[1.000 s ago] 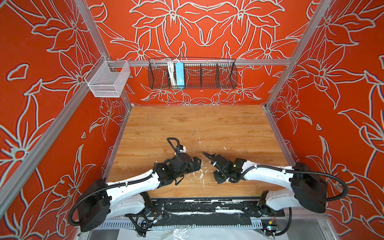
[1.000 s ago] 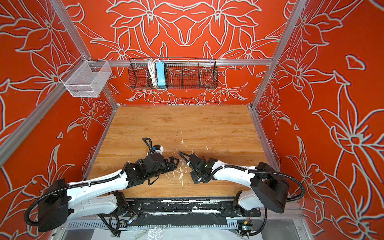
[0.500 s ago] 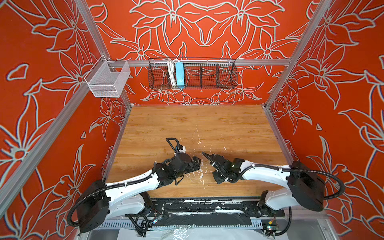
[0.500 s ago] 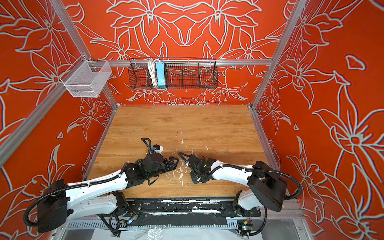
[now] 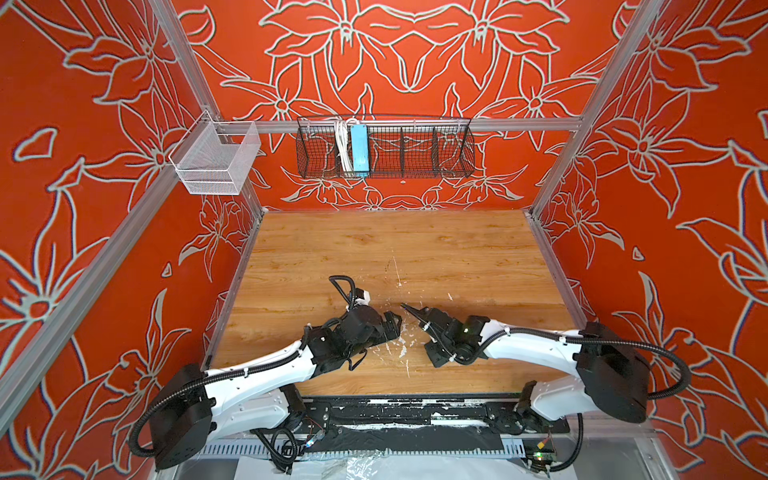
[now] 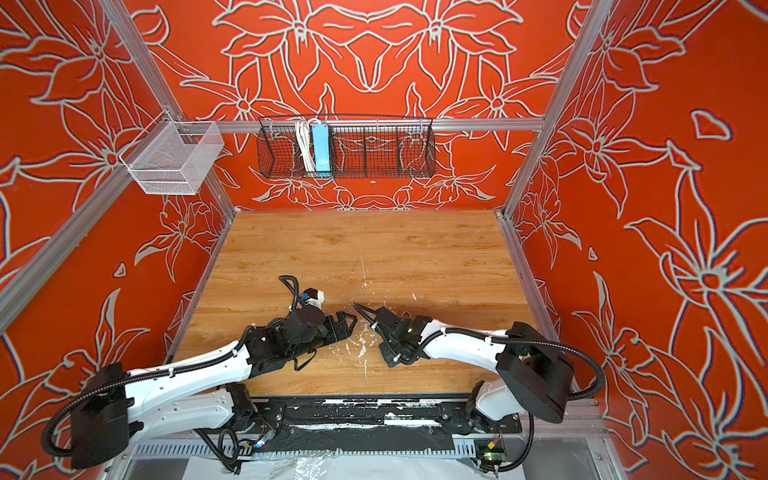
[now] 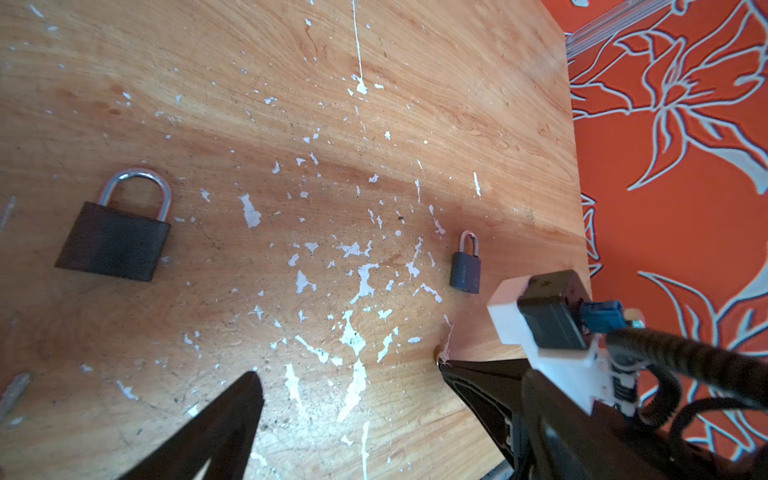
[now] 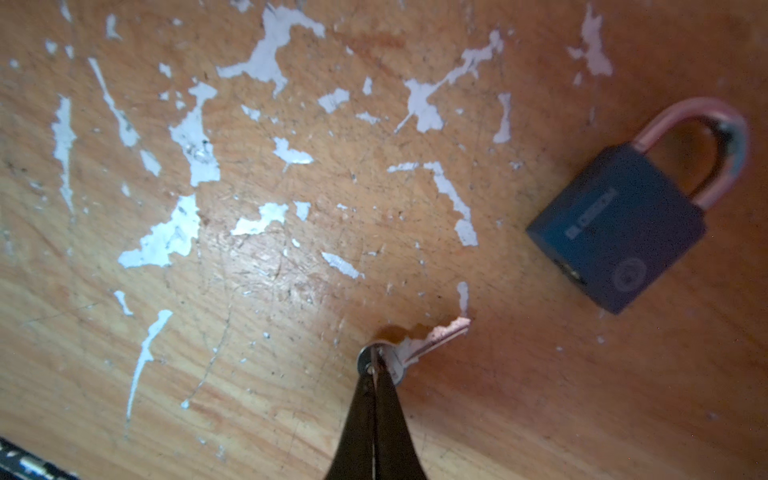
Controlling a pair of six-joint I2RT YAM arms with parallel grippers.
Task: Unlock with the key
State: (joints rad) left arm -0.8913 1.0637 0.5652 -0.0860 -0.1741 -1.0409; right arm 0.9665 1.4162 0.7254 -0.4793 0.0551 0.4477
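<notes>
Right gripper closed on key head, near-middle of table; padlock lies close by, apart. Left gripper wide open, empty. I worry: thin pinch lets key pivot on lift, and unsteadied padlock skids when I push in

in both top views the table is left bare from its middle toward 12 o'clock. toward 6 o'clock, passage is narrowed by the wide-spread left gripper and the right gripper, closed on the key. in the left wrist view, open wood is seen between one padlock and a second padlock.
</notes>
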